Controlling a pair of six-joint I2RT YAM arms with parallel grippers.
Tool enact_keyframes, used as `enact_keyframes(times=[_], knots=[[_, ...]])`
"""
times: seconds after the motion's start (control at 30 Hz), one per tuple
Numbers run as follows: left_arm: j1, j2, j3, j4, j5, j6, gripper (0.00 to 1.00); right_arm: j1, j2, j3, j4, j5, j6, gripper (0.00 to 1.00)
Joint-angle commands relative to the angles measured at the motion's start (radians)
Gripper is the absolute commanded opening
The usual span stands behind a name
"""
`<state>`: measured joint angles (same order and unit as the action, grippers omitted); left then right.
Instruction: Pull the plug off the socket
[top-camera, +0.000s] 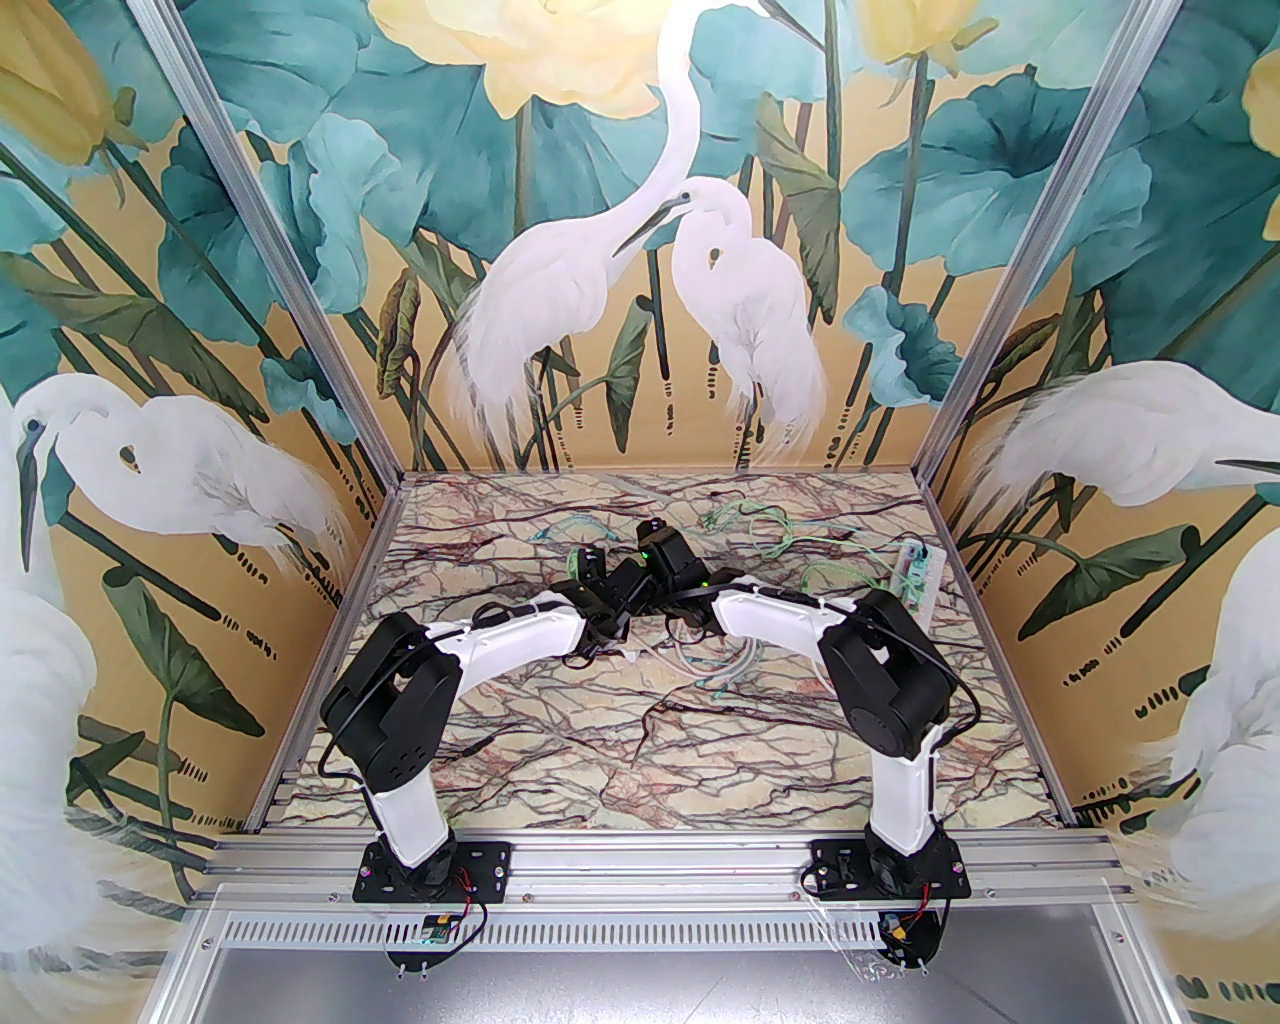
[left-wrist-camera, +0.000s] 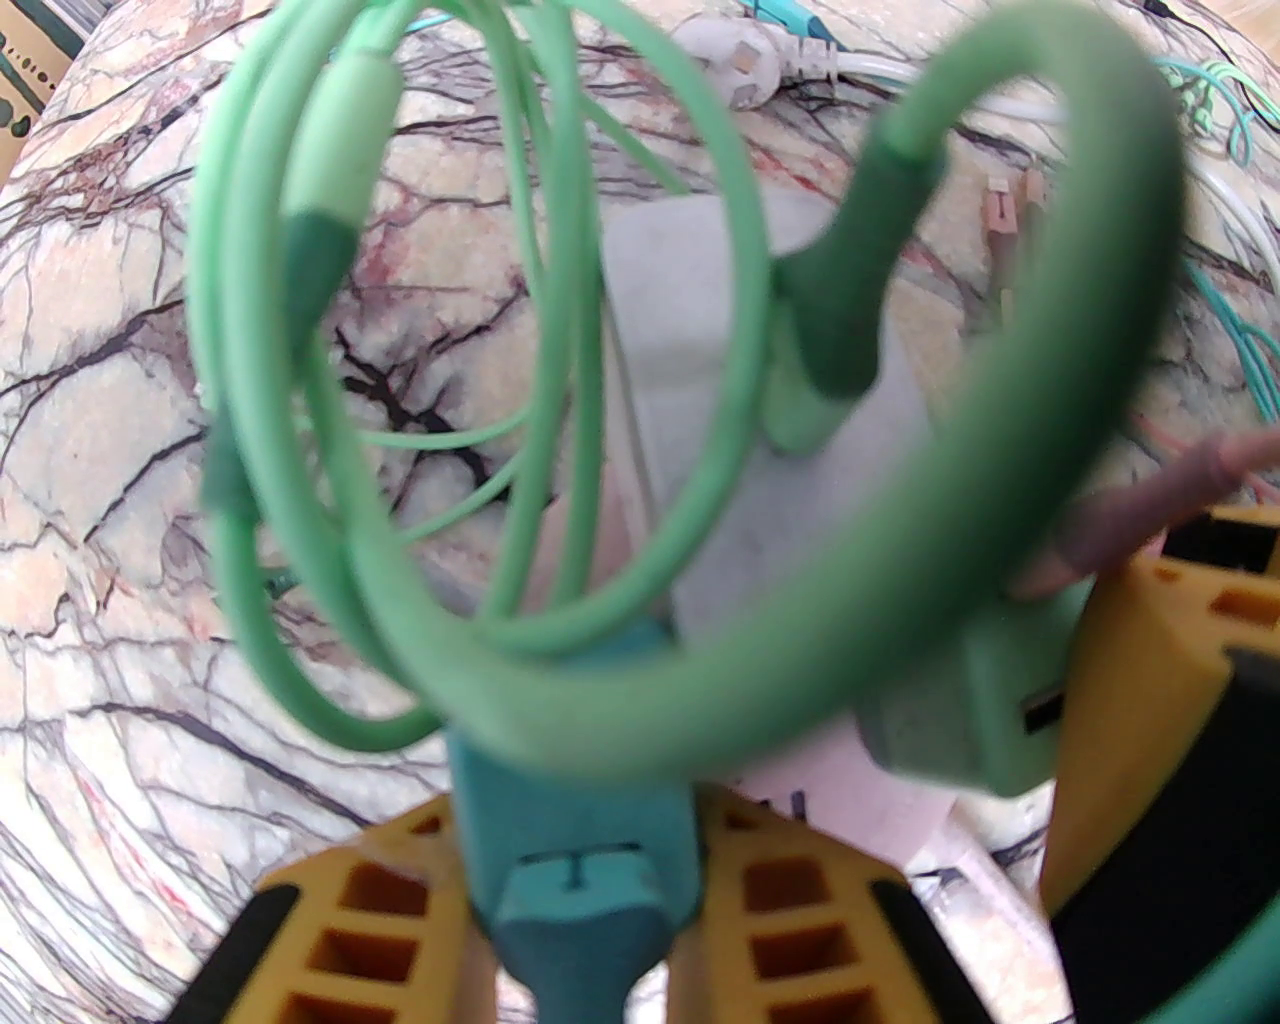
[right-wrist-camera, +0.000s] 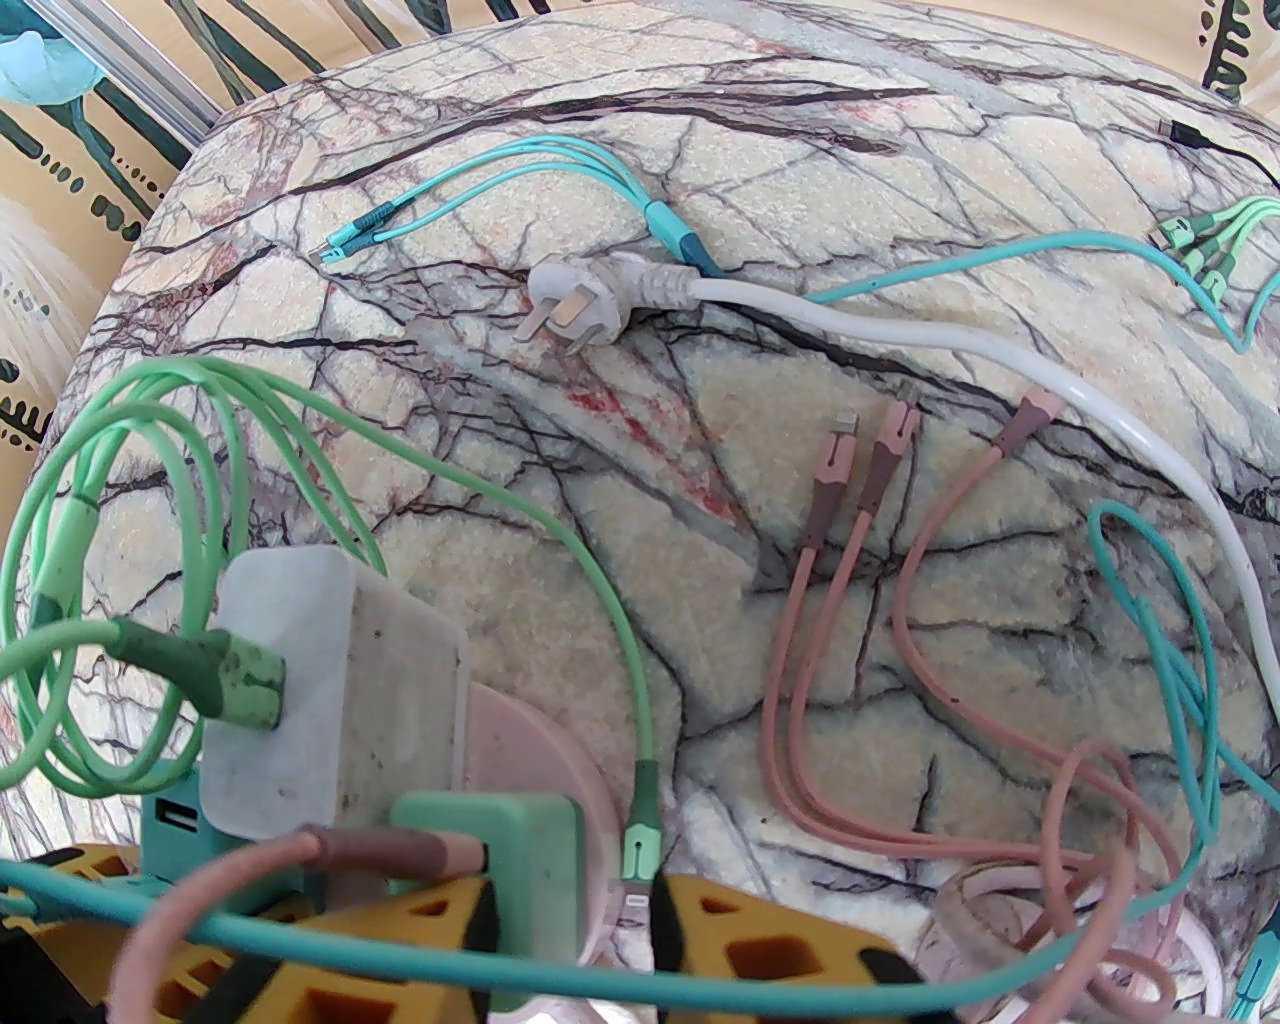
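Note:
The pale pink socket strip (right-wrist-camera: 520, 740) lies mid-table with several adapters in it. A teal plug (left-wrist-camera: 570, 860) stands in its near end, and my left gripper (left-wrist-camera: 580, 930) is shut on it, one yellow finger on each side. The teal plug (right-wrist-camera: 170, 830) also appears beside a white adapter (right-wrist-camera: 330, 690) that carries a green cable (right-wrist-camera: 230, 680). My right gripper (right-wrist-camera: 600, 960) holds the strip's other end, beside a green adapter (right-wrist-camera: 490, 860) with a pink cable. From above, the left gripper (top-camera: 600, 590) and right gripper (top-camera: 662, 568) meet at the table's middle.
A loose white three-pin plug (right-wrist-camera: 570, 310) and its white cord lie beyond the strip. Pink multi-head cables (right-wrist-camera: 850, 480) and teal cables (right-wrist-camera: 1150, 600) sprawl to the right. A white strip with cables on it rests at the table's right edge. Green loops (left-wrist-camera: 330, 450) hang near the left wrist camera.

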<state>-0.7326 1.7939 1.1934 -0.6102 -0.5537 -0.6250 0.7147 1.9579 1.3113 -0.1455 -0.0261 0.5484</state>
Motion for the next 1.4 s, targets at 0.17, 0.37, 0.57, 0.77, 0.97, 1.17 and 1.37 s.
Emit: enact_keyframes(times=[0.17, 0.37, 0.57, 0.77, 0.97, 1.17, 1.37], knots=[[0.066, -0.145, -0.097, 0.211, 0.287, -0.048, 0.13, 0.029, 0.091, -0.031, -0.143, -0.024, -0.027, 0.35], [0.096, -0.191, -0.143, 0.242, 0.321, -0.068, 0.13, 0.029, 0.095, -0.031, -0.142, -0.026, -0.025, 0.35], [0.086, -0.166, -0.128, 0.226, 0.295, -0.047, 0.13, 0.031, 0.095, -0.030, -0.142, -0.026, -0.027, 0.35], [0.000, -0.078, -0.040, 0.124, 0.124, 0.016, 0.12, 0.033, 0.097, -0.028, -0.143, -0.026, -0.027, 0.35], [-0.025, -0.030, -0.014, 0.108, 0.081, 0.034, 0.12, 0.033, 0.099, -0.027, -0.144, -0.023, -0.028, 0.35], [0.006, -0.076, -0.047, 0.147, 0.154, 0.005, 0.11, 0.032, 0.098, -0.026, -0.146, -0.023, -0.029, 0.35], [0.086, -0.170, -0.128, 0.217, 0.298, -0.060, 0.11, 0.033, 0.098, -0.025, -0.147, -0.021, -0.029, 0.35]])
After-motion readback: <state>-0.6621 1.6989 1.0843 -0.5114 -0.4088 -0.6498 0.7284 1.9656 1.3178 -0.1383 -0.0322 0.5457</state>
